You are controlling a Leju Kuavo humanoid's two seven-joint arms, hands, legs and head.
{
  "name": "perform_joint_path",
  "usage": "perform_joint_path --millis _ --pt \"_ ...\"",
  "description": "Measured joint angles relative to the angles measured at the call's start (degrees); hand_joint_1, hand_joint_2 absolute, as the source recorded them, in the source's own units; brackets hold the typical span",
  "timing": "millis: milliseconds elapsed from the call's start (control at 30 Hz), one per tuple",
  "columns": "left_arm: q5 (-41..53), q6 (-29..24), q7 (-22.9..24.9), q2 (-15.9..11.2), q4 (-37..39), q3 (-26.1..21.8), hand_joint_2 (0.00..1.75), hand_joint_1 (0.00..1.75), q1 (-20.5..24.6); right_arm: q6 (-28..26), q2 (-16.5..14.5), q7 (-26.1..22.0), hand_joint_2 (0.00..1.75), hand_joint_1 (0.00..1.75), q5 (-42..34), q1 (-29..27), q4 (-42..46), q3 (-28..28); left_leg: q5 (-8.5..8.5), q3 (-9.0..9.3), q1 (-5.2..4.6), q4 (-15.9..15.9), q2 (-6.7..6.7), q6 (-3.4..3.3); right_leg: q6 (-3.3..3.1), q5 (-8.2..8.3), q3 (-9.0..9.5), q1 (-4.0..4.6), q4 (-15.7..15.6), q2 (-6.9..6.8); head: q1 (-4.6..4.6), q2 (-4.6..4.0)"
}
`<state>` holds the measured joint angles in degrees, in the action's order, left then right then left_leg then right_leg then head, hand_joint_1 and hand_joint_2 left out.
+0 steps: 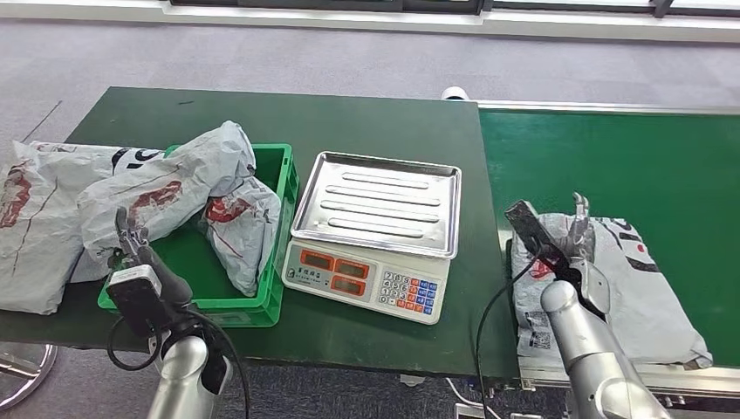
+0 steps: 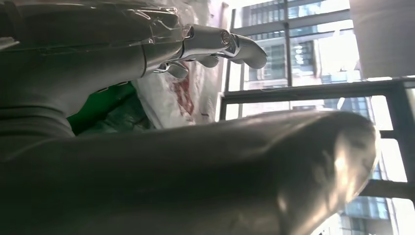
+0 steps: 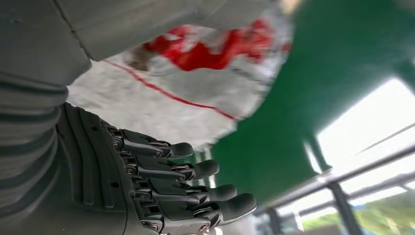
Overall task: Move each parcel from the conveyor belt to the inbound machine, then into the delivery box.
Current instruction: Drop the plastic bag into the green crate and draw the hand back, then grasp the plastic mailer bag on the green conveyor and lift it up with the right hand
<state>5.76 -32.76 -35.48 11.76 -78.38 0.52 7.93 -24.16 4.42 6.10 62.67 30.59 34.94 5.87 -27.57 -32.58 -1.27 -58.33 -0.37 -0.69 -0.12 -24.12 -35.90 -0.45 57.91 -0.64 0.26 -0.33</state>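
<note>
A grey parcel (image 1: 646,279) with red and black print lies on the green conveyor belt (image 1: 611,157) at the right. My right hand (image 1: 567,244) hovers at its left edge with fingers apart, holding nothing. In the right wrist view the parcel (image 3: 195,93) lies just beyond the hand's straight fingers (image 3: 195,188). The scale (image 1: 377,206) with its steel tray stands empty in the middle. The green crate (image 1: 236,307) at the left holds two grey parcels (image 1: 166,188) (image 1: 240,227). My left hand (image 1: 131,236) hangs empty over the crate's front left corner, its fingers (image 2: 215,44) stretched out.
Another grey parcel (image 1: 35,227) lies on the green table left of the crate. The conveyor's metal frame (image 1: 611,375) runs along its near edge. Bare green tabletop (image 1: 349,122) lies behind the scale. Grey floor lies beyond the table.
</note>
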Motion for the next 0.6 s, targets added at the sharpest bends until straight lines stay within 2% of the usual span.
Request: perform_joint_path --millis 33,200,433,567,600 --pt "0.5 -0.1 0.0 0.0 -0.9 0.5 0.00 0.00 -0.4 0.3 0.5 1.1 0.00 0.00 0.4 0.1 -1.8 1.1 -0.03 0.00 0.00 0.0 0.04 0.00 0.00 -0.01 -0.03 0.00 0.0 0.05 0.00 0.01" --pt "1.2 -0.3 0.0 0.0 -2.7 2.1 0.00 0.00 -0.8 1.4 1.6 3.1 0.00 0.00 0.8 0.4 -7.9 4.3 -0.07 -0.02 0.00 0.0 0.13 0.03 0.04 -0.06 -0.11 0.01 0.0 0.15 0.00 0.01" --pt "1.3 -0.3 0.0 0.0 -2.8 2.4 0.00 0.00 -0.8 2.0 2.1 3.5 0.00 0.00 1.0 1.1 -11.3 5.7 -0.05 -0.01 0.02 0.0 0.18 0.05 0.03 -0.06 -0.12 0.03 0.0 0.20 0.00 0.01" --pt "1.4 -0.3 0.1 0.1 -2.8 2.4 0.00 0.00 -0.8 5.7 2.1 4.9 0.00 0.00 2.2 1.9 -12.5 5.7 -0.04 -0.01 0.01 0.0 0.22 0.05 0.03 -0.05 -0.12 0.02 0.0 0.24 0.00 0.02" --pt "1.5 -0.2 0.2 0.1 -2.8 2.4 0.00 0.00 -0.8 7.2 2.1 5.4 0.44 0.00 2.6 2.1 -12.8 5.7 -0.04 0.00 0.01 0.0 0.22 0.05 0.03 -0.05 -0.12 0.02 0.0 0.24 0.00 0.02"
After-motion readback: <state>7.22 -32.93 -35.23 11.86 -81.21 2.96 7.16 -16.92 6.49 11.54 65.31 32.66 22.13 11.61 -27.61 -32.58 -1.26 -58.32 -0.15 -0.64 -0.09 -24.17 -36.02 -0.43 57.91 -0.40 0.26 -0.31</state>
